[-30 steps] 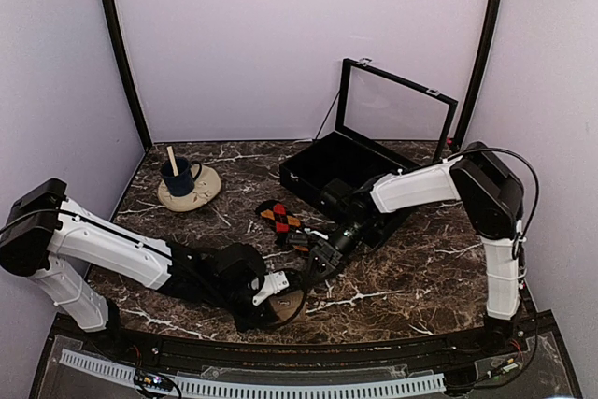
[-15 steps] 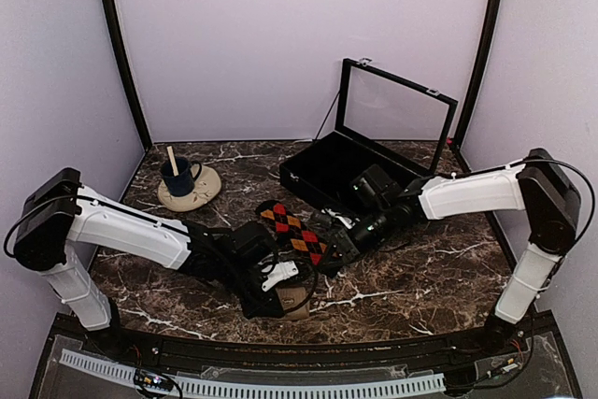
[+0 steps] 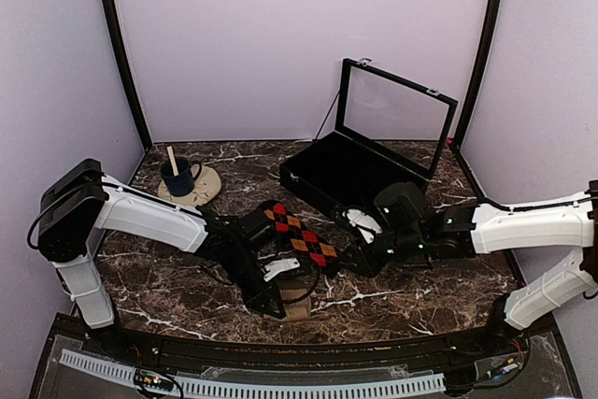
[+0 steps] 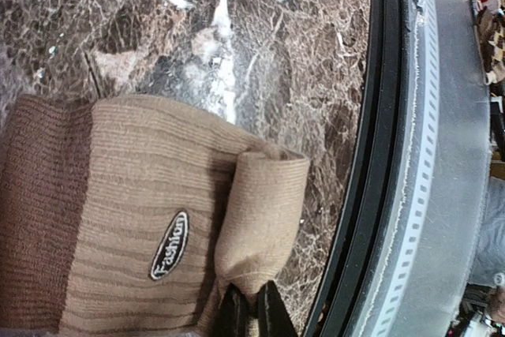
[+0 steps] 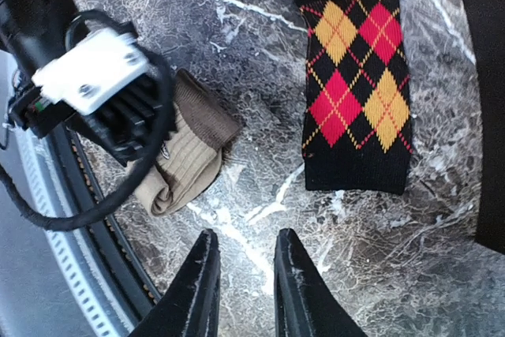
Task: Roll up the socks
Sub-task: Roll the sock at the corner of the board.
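At about ten o'clock on the worktop [image 3: 439, 296] a mug [image 3: 177, 175] sat on its saucer [image 3: 204, 192], untouched. Near six o'clock, close to the front edge, the left gripper [image 4: 252, 317] was clenched on the tan sock [image 4: 142, 219]. It pinched a fold at the end away from the darker brown band, turned over onto the ribbed body. That looked like a first turn of a roll, no more.

The real change was in the middle of the worktop. A second earlier the argyle sock [image 3: 299, 235] had lain partly hidden behind the right gripper. Since then the right arm had swung out toward three o'clock. The sock lay drawn out flat and straight, running from eleven o'clock down to five. It lay apart from the tan sock.

The right gripper [image 5: 245, 290] had let go. Its jaws stood partly apart with nothing between them, over bare marble just past the sock's dark end at five o'clock.

So the argyle sock seemed spread and ready to roll, but not a single turn had been made in it. Most of the task was probably still ahead. The open black case [image 3: 346, 175] stood at one o'clock, clear of both arms.
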`<state>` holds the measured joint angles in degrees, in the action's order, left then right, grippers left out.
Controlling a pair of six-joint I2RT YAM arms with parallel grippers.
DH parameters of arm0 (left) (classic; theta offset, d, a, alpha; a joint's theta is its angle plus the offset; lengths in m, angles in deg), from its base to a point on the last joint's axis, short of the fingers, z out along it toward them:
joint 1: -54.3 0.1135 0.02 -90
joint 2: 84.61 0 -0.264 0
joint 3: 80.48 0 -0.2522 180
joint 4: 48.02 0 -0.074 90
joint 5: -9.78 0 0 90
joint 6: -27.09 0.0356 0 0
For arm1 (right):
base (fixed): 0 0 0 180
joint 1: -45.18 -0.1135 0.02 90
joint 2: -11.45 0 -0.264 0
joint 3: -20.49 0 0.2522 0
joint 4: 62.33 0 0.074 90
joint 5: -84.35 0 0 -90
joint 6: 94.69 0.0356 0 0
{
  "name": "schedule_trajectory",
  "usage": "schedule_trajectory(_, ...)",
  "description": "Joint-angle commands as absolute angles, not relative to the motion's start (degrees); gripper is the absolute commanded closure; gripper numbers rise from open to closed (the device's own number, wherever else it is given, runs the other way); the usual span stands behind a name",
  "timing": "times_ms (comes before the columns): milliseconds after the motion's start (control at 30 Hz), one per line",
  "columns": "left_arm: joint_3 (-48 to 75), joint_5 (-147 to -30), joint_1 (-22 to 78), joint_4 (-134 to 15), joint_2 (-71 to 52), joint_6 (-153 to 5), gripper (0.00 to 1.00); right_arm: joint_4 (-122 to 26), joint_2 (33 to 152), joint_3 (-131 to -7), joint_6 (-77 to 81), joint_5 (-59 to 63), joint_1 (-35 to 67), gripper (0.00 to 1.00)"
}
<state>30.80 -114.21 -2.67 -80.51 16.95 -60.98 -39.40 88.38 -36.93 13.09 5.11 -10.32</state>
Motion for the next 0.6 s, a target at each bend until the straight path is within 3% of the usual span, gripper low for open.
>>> schedule_trajectory(0,28.43,-120.78,-0.70,-86.83,19.45,-57.52,1.00,-41.36,86.60,-35.79,9.07,-9.06,-16.60,0.77)
schedule_trajectory(233,25.97,-125.99,1.65,-90.28,22.94,-55.40,1.00,-40.05,87.59,-37.12,4.35,-19.71,-26.79,0.71)
schedule_trajectory(400,24.63,-128.15,2.68,-91.71,24.64,-54.28,1.00,-37.47,91.46,-40.33,0.89,-21.27,-32.32,0.63)
schedule_trajectory(567,23.65,-129.18,3.25,-93.38,25.70,-52.78,1.00,-34.59,97.40,-44.63,-1.35,-21.37,-37.39,0.62)
